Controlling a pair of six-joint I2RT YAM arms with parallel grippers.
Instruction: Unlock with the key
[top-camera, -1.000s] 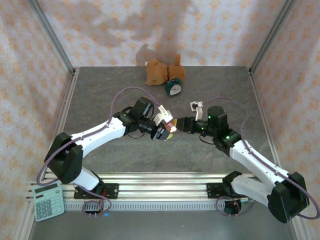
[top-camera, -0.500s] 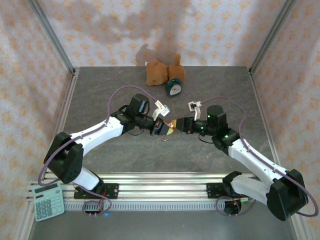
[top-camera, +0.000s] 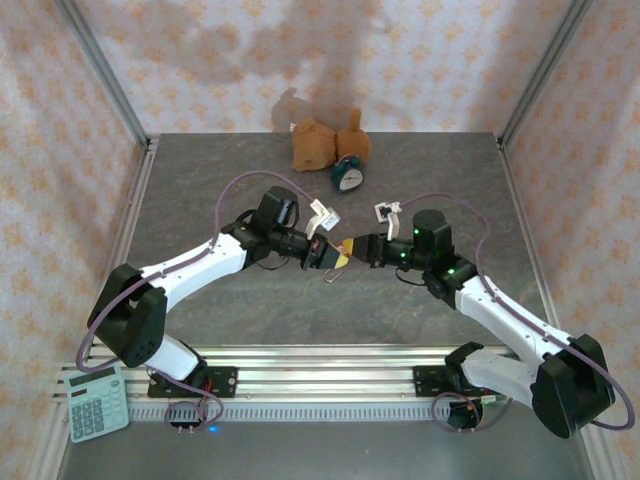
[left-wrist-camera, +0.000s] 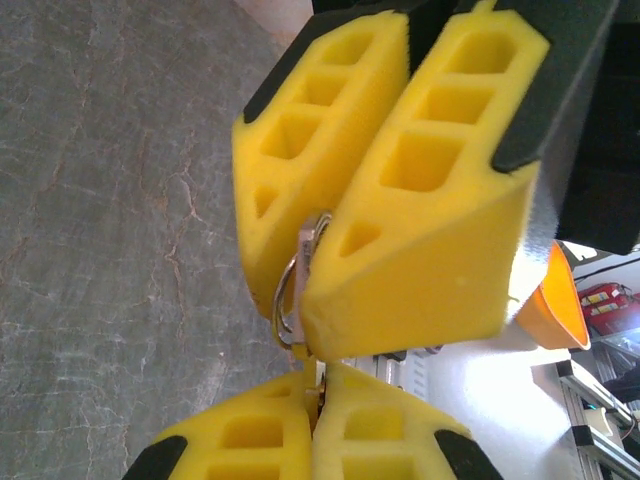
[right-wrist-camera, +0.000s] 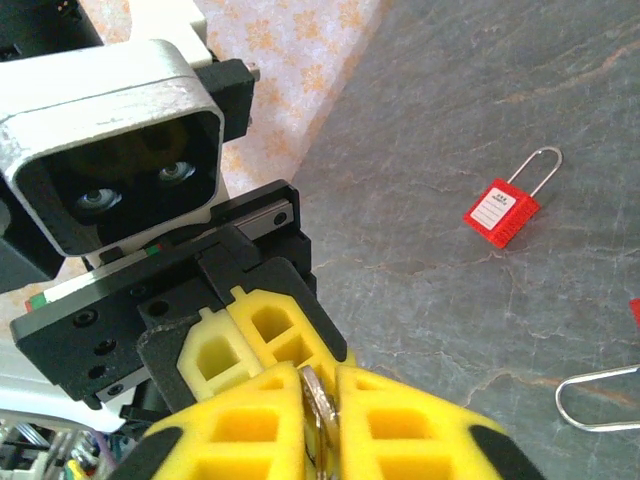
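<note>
Now: shared pinch, centre of frame.
Left gripper and right gripper both clamped on the key; uneven pull or early release could drop it.

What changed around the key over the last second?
The right claw closed its fingers onto the key. The left arm's wrist drew back a little and rolled. Unchanged: the left claw stays shut on the key, and the brown plush toy, the clock and the calculator have not moved.
</note>
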